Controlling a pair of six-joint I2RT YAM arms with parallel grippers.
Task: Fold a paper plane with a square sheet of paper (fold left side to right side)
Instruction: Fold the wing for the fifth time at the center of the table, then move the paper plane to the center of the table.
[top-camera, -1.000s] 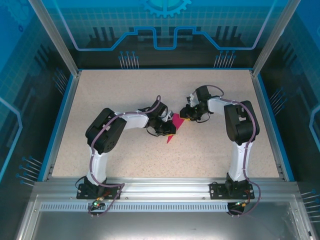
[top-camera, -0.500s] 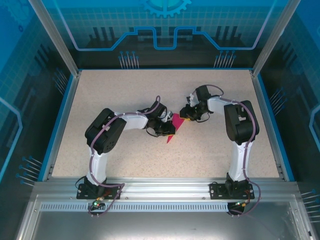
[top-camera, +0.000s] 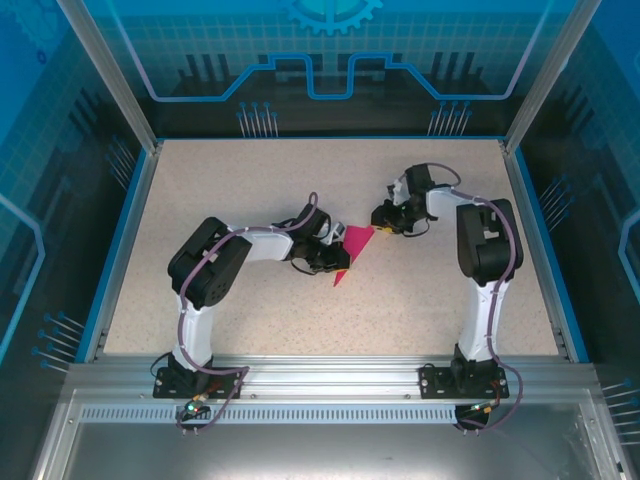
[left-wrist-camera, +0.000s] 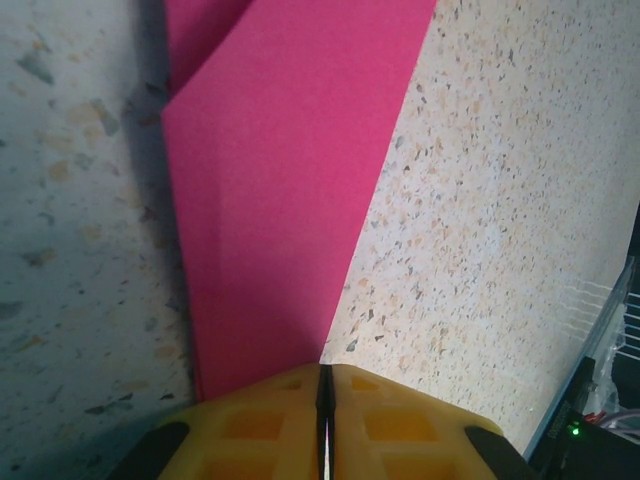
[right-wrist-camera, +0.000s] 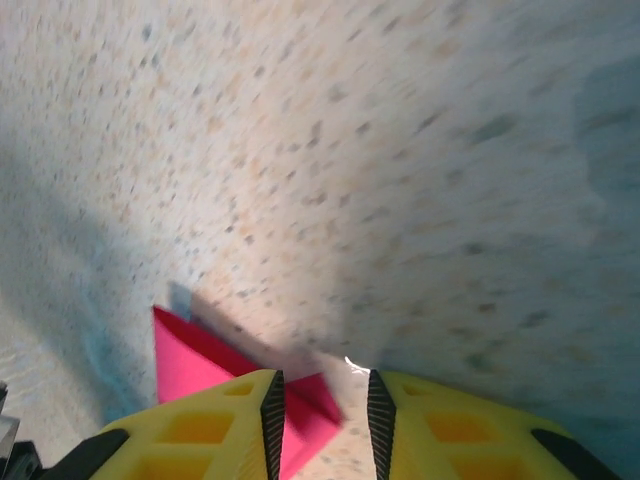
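Observation:
The magenta-pink paper (top-camera: 354, 250) lies on the table folded into a long narrow pointed shape, its tip toward the near side. My left gripper (top-camera: 337, 258) sits at its left edge. In the left wrist view the yellow fingers (left-wrist-camera: 400, 420) are shut, tips (left-wrist-camera: 323, 368) down on the near end of the paper (left-wrist-camera: 280, 200), where a folded flap shows at the top. My right gripper (top-camera: 380, 221) stands by the paper's far right corner. Its jaws (right-wrist-camera: 320, 388) are open, with a loose pink corner (right-wrist-camera: 310, 400) lying between them, untouched.
Speckled beige table (top-camera: 250, 190) with a raised blue rim (top-camera: 118, 250) on the left, far and right sides. The aluminium rail (top-camera: 320, 375) with both arm bases runs along the near edge. Bare table surface lies all round the paper.
My right gripper has drawn back to the right, off the paper's far corner, and its jaws have widened a little. More of that corner shows. The left gripper has stayed in place.

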